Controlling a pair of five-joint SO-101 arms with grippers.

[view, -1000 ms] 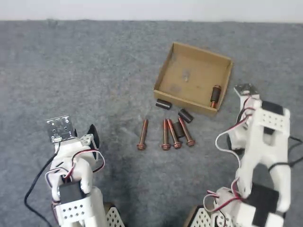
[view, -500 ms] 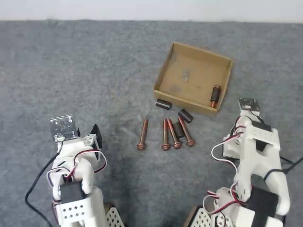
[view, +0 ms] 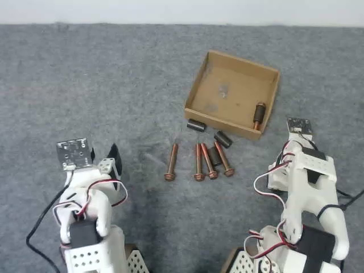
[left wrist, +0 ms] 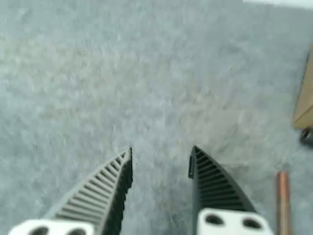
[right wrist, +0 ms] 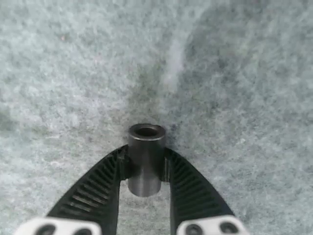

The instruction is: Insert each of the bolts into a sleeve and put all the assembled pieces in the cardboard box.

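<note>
- The right hand (right wrist: 145, 152) is pinching a dark sleeve (right wrist: 145, 169) between both pads. The sleeve stands upright with its open bore facing up, which looks like a hold chosen so that a bolt can be dropped in from above.
- I cannot tell whether the sleeve's lower end rests on the grey surface (view: 114, 85) or hangs just over it, and the bore is too dark to see into.
- The left hand (left wrist: 161, 151) is spread and empty over bare surface. Judging by that, it is free to fetch a bolt for the waiting sleeve.
- Four bolts (view: 198, 161) lie close together between the two arms, heads toward the robot, with one (view: 171, 161) slightly apart on the left arm's side.
- Three loose sleeves lie near them: one (view: 196, 125) just beside the box wall, one (view: 223, 139) past the bolt tips, and one (view: 214, 154) wedged between two bolts and partly covered by them.
- The cardboard box (view: 227, 122) sits beyond the bolts, with one assembled piece (view: 259, 116) already lying against its wall on the right arm's side.
- In the left wrist view the box corner (left wrist: 305, 107) and a bolt (left wrist: 282, 196) are cut off at the edge.
</note>
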